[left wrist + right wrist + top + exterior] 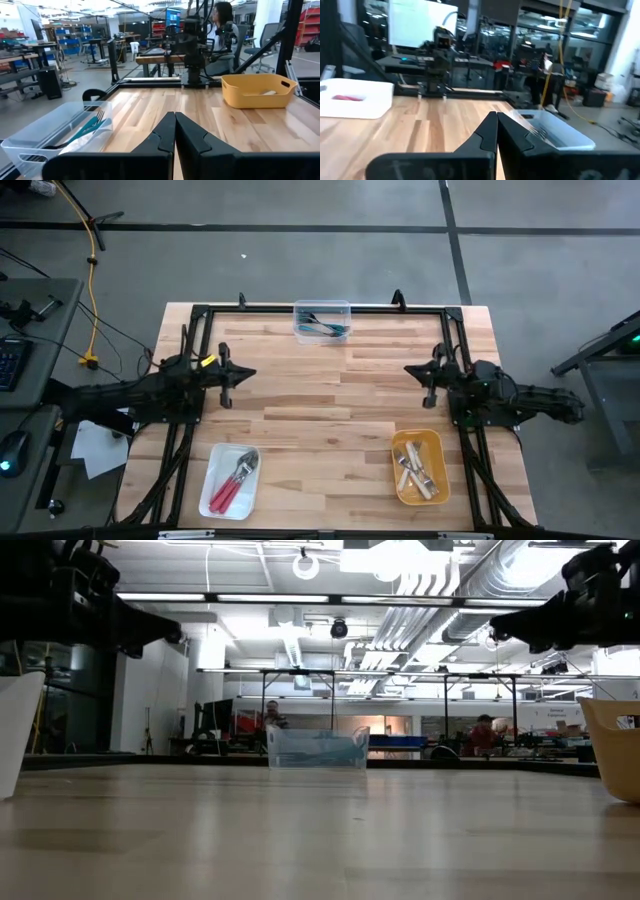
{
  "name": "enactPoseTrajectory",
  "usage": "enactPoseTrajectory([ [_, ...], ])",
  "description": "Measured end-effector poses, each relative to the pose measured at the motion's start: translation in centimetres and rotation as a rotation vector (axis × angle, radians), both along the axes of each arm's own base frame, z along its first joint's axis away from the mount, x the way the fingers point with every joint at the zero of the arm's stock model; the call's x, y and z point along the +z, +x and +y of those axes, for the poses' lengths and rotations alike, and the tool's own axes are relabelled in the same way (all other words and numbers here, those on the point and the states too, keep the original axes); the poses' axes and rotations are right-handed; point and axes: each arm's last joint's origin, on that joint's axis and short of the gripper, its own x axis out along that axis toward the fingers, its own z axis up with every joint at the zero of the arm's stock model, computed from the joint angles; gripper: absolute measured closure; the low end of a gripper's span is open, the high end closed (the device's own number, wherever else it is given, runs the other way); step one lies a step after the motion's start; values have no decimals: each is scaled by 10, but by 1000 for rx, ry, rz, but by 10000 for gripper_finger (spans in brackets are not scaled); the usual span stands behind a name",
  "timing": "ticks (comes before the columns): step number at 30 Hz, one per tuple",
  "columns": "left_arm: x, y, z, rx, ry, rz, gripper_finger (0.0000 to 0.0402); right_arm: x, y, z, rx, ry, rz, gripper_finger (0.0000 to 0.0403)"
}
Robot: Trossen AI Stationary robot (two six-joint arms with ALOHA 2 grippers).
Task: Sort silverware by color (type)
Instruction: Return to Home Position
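Sorted three ways, nothing in either grip.

Shows red-handled forks (pixel 232 485) heaped in the white bin (pixel 218 462) at the desk's (pixel 320 410) left front. Has the left end effector (pixel 250 373) pinched closed and empty over bare wood. Keeps teal-handled forks (pixel 325 330) in the clear bin (pixel 322 306) at far centre. Has the right end effector (pixel 408 370) likewise closed on nothing. Holds cream-handled forks (pixel 415 470) in the yellow bin (pixel 418 435) at right front. Probably light and stiff, with slick metal heads; best pinched across the plastic handle, mid-length.

Table (pixel 330 400): smooth pale wood, faint sheen. Clear bin (pixel 30 145): glossy plastic. Red forks (pixel 233 483): metal heads, plastic handles.
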Motion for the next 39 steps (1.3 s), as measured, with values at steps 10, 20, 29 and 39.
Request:
enactPoseTrajectory([
  [10, -2, -11, 0, 97, -33, -12, 401, -2, -1, -2, -84, -11, 21, 403],
  [20, -2, -11, 3, 184, 26, 8, 401, -6, -1, -5, -183, 44, 47, 403],
  [29, -4, -10, 2, 163, -50, 8, 401, -5, -2, -7, -255, 47, 40, 403],
  [39, -10, -6, 4, 167, -138, 63, 401, -8, -1, -10, -348, 21, 86, 403],
])
